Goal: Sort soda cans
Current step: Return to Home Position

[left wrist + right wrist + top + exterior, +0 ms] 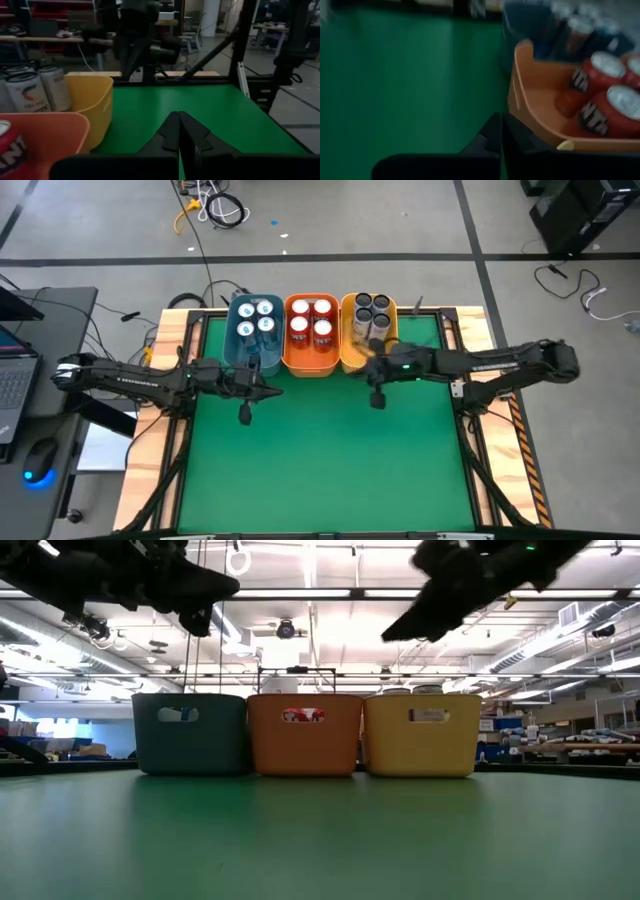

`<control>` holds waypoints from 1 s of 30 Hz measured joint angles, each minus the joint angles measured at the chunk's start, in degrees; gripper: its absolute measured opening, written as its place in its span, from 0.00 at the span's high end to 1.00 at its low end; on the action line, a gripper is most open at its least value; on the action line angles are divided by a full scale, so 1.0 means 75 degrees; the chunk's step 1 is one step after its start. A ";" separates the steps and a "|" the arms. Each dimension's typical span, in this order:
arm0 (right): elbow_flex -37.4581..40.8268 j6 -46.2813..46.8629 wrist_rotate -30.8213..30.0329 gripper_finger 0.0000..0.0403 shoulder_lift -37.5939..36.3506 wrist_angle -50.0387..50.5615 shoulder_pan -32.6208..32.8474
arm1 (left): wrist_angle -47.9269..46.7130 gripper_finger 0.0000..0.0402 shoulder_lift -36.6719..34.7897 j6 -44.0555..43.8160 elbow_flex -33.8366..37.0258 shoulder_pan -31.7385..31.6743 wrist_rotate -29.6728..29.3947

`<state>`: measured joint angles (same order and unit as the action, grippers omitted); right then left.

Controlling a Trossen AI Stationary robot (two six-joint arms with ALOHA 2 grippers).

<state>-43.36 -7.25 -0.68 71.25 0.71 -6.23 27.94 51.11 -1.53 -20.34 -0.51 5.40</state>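
The left gripper (245,413) hung shut and empty. Just beyond its jaws, the blue bin (233,340) held four teal-blue cans (255,318). The orange bin (310,366) held four red cans (311,320), and the yellow bin (345,330) held dark grey cans (371,313), just beyond the shut, empty right gripper (378,400). The cans were probably light, thin-walled and slick, so best gripped across the body.
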 joint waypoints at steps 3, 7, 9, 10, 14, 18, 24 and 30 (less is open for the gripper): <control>0.0906 0.0031 0.0311 1.00 -0.0865 -0.0879 -0.0153 | 0.0215 1.00 0.0000 0.0155 0.0000 -0.0129 0.0008; 0.1948 0.0303 0.0479 1.00 -0.2013 -0.1325 -0.0369 | 0.0661 1.00 0.0000 0.0181 0.0000 -0.0309 0.0308; 0.2458 0.0430 0.0480 1.00 -0.2498 -0.1628 -0.0422 | 0.0825 1.00 0.0000 0.0179 0.0000 -0.0428 0.0579; 0.2718 0.0480 0.0460 1.00 -0.2712 -0.1818 -0.0424 | 0.0866 1.00 0.0000 0.0179 0.0000 -0.0488 0.0675; 0.3645 0.0514 0.0175 1.00 -0.3291 -0.3322 -0.0323 | 0.0881 1.00 0.0000 0.0176 0.0000 -0.0672 0.0753; 0.4278 0.0609 -0.0345 1.00 -0.3358 -0.4260 -0.0062 | 0.1005 1.00 0.0000 0.0162 0.0000 -0.0761 0.0756; 0.4814 0.0679 -0.1166 1.00 -0.3736 -0.4381 0.0570 | 0.0997 1.00 -0.0002 0.0170 0.0000 -0.0944 0.0762; 0.5629 0.0564 -0.1717 1.00 -0.5447 -0.4189 0.1071 | 0.0920 1.00 -0.0083 0.0140 0.0000 -0.1286 0.1120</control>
<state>-1.14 -3.02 -13.56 30.40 -30.71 1.80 34.85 50.49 -0.48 -20.34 -10.16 13.80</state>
